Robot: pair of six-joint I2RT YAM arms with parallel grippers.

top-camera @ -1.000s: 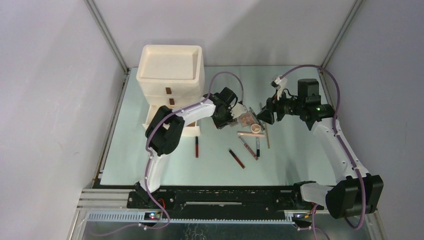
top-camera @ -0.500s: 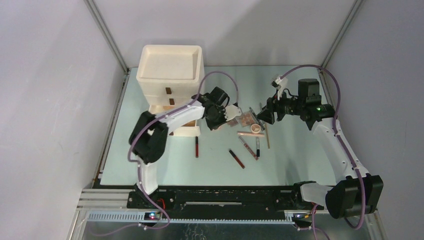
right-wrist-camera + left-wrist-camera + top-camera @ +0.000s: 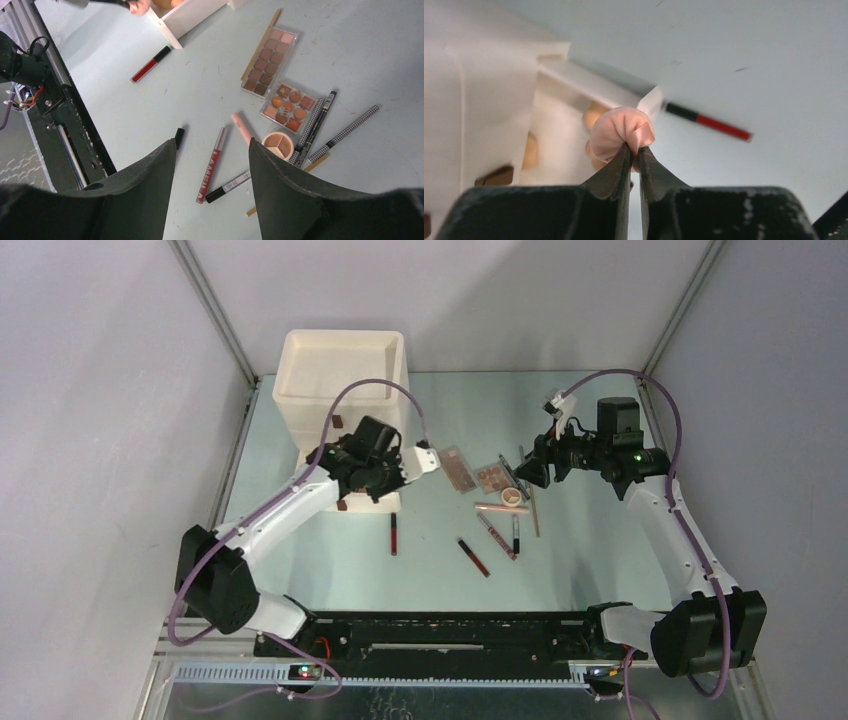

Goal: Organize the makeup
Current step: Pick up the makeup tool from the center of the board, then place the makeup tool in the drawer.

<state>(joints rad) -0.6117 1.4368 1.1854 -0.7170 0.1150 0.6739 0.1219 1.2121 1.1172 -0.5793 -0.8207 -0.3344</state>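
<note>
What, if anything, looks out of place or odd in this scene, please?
The peach sponge is squashed and creased in the left gripper, by the open drawer. The other makeup lies scattered at mixed angles mid-table, and one red-and-black tube lies apart near the drawer. Nothing looks spilled or broken.

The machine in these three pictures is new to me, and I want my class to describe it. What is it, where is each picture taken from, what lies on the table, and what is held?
It is two robot arms bolted at a table's near edge. One picture looks down from above; the other two come from a camera on each wrist. The left gripper is shut on a peach sponge, near the open drawer of a cream drawer box. The right gripper is open and empty. On the table lie two palettes, a round compact, tubes and pencils.
</note>
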